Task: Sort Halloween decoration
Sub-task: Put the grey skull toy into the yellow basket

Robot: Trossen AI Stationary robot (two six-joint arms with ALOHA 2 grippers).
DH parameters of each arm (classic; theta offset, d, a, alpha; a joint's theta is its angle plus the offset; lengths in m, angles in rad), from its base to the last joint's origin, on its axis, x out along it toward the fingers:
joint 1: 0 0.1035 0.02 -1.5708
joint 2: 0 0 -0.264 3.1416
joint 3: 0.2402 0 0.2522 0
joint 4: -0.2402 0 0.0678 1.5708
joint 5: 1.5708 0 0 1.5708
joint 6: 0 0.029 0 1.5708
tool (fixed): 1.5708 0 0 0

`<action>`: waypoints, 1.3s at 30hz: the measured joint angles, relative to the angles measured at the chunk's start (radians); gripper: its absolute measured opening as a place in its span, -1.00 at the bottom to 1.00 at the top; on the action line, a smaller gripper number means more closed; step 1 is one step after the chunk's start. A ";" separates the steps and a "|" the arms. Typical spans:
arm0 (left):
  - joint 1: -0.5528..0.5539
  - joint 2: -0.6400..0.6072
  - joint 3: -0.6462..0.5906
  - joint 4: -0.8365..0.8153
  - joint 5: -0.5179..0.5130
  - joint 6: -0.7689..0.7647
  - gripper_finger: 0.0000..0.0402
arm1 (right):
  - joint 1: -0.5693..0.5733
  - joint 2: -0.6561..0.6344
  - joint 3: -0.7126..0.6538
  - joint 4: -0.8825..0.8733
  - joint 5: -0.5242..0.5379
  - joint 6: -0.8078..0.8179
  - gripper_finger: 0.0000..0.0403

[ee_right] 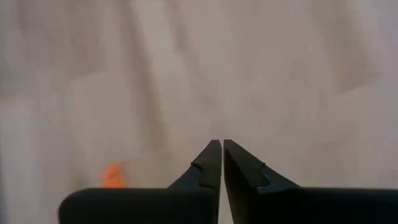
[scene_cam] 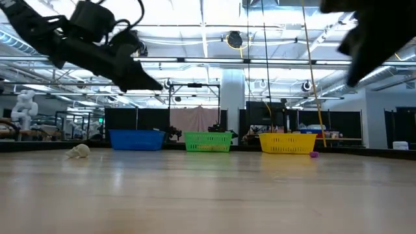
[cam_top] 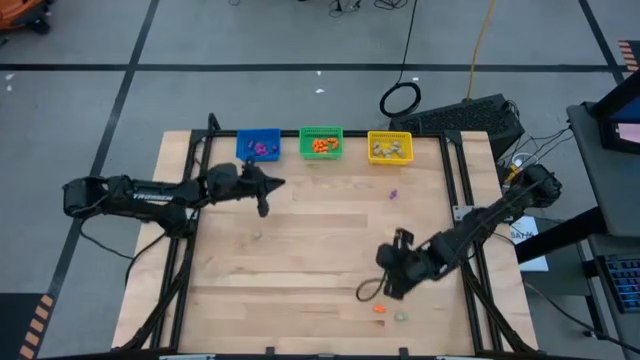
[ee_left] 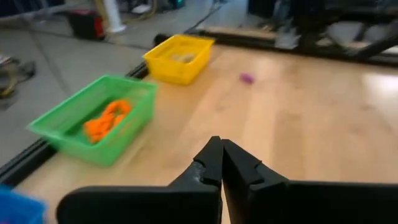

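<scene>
High view: left gripper [cam_top: 272, 184] beside blue bin [cam_top: 258, 146], jaws together, empty. Right gripper [cam_top: 384, 290] low, jaws together, above orange trinket [cam_top: 379, 309]; part them, descend squarely. Pale trinket [cam_top: 401, 317] adjacent, easily nudged.
Left wrist view: purple trinket [ee_left: 247, 78] loose near yellow bin [ee_left: 179, 57]; green bin [ee_left: 94, 118] holds orange
</scene>
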 joint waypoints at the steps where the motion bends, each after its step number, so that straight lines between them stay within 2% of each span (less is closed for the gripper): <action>1: -0.019 0.000 -0.013 0.030 0.000 -0.009 -0.97 | 0.022 0.014 0.017 -0.018 -0.022 0.036 -0.96; 5: -0.086 0.000 -0.058 0.107 0.000 -0.017 -0.97 | 0.089 0.079 0.075 -0.047 -0.097 0.166 -0.82; 10: -0.133 0.000 -0.081 0.123 -0.006 -0.013 -0.97 | 0.173 0.167 0.125 -0.057 -0.219 0.296 -0.52; 16: -0.177 0.000 -0.108 0.142 -0.030 -0.014 -0.97 | 0.245 0.240 0.139 -0.051 -0.285 0.399 -0.17; 20: -0.200 0.000 -0.125 0.150 -0.092 -0.015 -0.97 | 0.263 0.274 0.139 -0.025 -0.315 0.429 -0.06; 24: -0.216 0.000 -0.134 0.150 -0.132 -0.017 -0.97 | 0.268 0.318 0.139 -0.001 -0.341 0.417 -0.06; 31: -0.238 0.000 -0.136 0.148 -0.134 -0.017 -0.97 | 0.267 0.377 0.139 0.040 -0.347 0.360 -0.15; 39: -0.246 0.000 -0.136 0.148 -0.135 -0.017 -0.97 | 0.257 0.414 0.141 0.043 -0.385 0.313 -0.40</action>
